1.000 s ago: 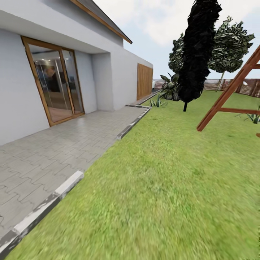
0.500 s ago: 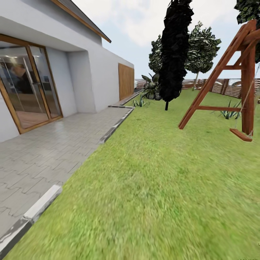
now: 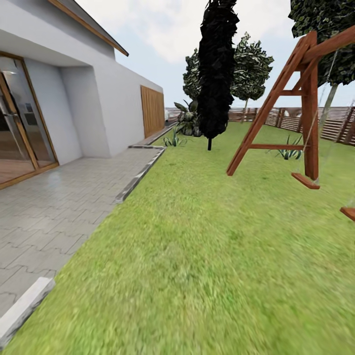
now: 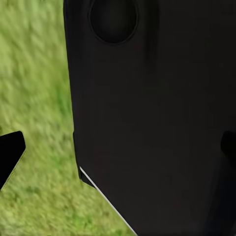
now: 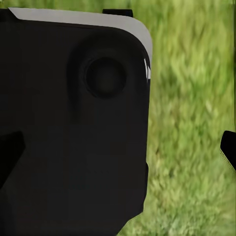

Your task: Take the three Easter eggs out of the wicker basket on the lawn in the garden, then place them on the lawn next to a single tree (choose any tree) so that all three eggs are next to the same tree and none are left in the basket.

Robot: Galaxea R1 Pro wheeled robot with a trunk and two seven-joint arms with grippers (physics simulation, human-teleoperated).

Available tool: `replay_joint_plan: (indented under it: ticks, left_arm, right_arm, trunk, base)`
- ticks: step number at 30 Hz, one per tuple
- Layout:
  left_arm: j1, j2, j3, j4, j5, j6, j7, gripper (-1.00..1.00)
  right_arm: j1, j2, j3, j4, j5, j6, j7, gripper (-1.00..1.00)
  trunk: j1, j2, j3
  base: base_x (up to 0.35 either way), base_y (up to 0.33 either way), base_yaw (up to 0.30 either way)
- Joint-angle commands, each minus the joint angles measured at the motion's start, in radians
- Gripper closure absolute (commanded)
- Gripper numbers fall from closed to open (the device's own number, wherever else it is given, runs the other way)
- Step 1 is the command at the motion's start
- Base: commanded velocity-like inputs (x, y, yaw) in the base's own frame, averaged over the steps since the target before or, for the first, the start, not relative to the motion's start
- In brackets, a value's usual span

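Lawn: basket and eggs unsighted, bearing undetermined; pale-trunked tree lies ahead-right. Gripper states cannot be told.

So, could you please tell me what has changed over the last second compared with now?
The camera swung right, not the garden: the glass patio door slid towards the left edge, and the red-brown wooden swing frame with its seat came further into sight. The all-black columnar tree, grey paving and green lawn kept their places. Nothing was taken hold of or let go.
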Motion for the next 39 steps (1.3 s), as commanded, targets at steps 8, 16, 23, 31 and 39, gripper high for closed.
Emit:
replay_joint_plan:
  ticks: [8,16,23,31,39]
  left_arm:
    - [0.001,0.0,0.0,-0.002,0.0,0.001,0.0,-1.0]
    - [0.001,0.0,0.0,-0.002,0.0,0.001,0.0,-1.0]
    - [0.001,0.0,0.0,-0.003,0.001,0.001,0.0,-1.0]
    - [0.001,0.0,0.0,-0.003,0.001,0.001,0.0,-1.0]
    - [0.001,0.0,0.0,-0.004,0.001,0.001,0.0,-1.0]
  right_arm:
    - [-0.001,0.0,0.0,0.001,0.001,0.0,-0.001,-1.0]
    - [-0.001,0.0,0.0,0.001,0.001,0.0,-0.001,-1.0]
    - [-0.001,0.0,0.0,0.001,0.001,0.0,-0.001,-1.0]
    - [-0.001,0.0,0.0,0.001,0.001,0.0,-0.001,-1.0]
    - [-0.001,0.0,0.0,0.001,0.001,0.0,0.0,-1.0]
  trunk:
    - [0.001,0.0,-0.001]
    - [0.001,0.0,-0.001]
    - [0.001,0.0,-0.001]
    - [0.001,0.0,-0.001]
    - [0.001,0.0,-0.001]
  base:
    - [0.334,0.0,-0.008]
    - [0.334,0.0,-0.006]
    - [0.334,0.0,-0.224]
    - [0.334,0.0,-0.046]
    - [0.334,0.0,-0.001]
